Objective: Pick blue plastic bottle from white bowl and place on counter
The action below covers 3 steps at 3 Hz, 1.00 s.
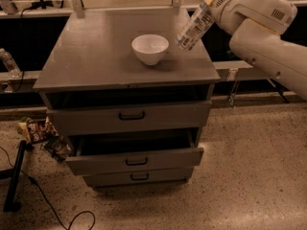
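Observation:
The white bowl (150, 48) stands empty on the grey counter (96, 56), right of its middle. My gripper (209, 4) is at the upper right, above the counter's far right edge, shut on the blue plastic bottle (194, 28). The bottle is clear with a white-and-bluish printed label. It hangs tilted in the air, its lower end pointing down-left toward the counter, to the right of the bowl and apart from it. The white arm (259, 28) comes in from the right.
The cabinet's top drawer (129, 116) and middle drawer (134, 159) stand partly open. A small clear bottle (8, 63) sits on a ledge at the left. Snack packets (36, 131), a black stand leg (14, 176) and a cable lie on the floor at the left.

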Each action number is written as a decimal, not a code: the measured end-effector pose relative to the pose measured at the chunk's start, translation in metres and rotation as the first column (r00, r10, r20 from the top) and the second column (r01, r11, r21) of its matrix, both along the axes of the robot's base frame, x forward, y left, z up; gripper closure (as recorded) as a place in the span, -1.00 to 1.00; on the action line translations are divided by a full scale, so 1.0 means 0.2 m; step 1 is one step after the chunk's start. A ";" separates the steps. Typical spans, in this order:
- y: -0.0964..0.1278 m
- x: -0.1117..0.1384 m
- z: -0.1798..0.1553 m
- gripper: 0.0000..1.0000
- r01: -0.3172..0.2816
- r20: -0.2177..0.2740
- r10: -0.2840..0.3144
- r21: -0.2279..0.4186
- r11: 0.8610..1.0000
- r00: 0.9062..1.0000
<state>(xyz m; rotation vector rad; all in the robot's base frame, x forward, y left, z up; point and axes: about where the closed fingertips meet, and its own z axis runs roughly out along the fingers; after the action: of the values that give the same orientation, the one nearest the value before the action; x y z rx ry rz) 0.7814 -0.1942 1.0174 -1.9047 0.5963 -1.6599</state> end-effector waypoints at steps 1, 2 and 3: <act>0.04 -0.03 0.00 1.00 -0.029 0.024 0.031 -0.078 0.996 0.999; 0.09 -0.06 0.00 1.00 -0.057 0.049 0.065 -0.146 0.988 0.997; 0.16 -0.09 -0.03 1.00 -0.090 0.062 0.105 -0.197 0.976 0.993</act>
<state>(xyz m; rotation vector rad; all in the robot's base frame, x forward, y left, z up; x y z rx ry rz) 0.7624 -0.1629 1.0114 -1.9644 0.3165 -1.7693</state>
